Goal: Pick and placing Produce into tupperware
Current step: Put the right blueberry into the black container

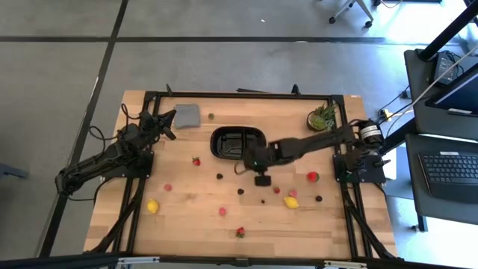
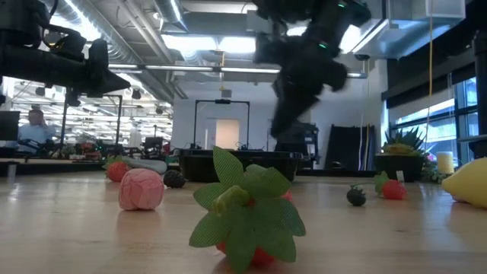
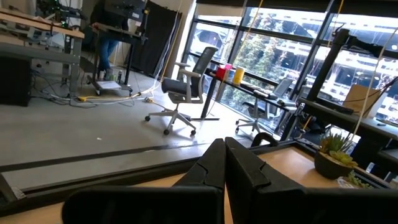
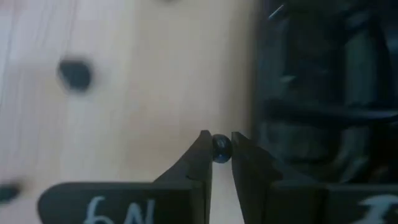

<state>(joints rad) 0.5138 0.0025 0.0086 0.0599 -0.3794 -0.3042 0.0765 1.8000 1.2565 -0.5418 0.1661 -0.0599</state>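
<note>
Dark berry (image 4: 221,148) sits pinched in my right gripper (image 4: 221,149) beside the black tray (image 4: 323,99); left gripper (image 3: 225,163) clenched; it's tiny and round, could squirt out

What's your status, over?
Right gripper shut on small dark round berry, beside glossy black plastic tray. Left gripper shut, parked by flat grey square. Nothing blocking.

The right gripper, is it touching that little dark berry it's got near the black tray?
Touching. The right wrist view shows the dark berry pinched between the right gripper's two fingertips, no gap either side, above the wood beside the black tray.
</note>
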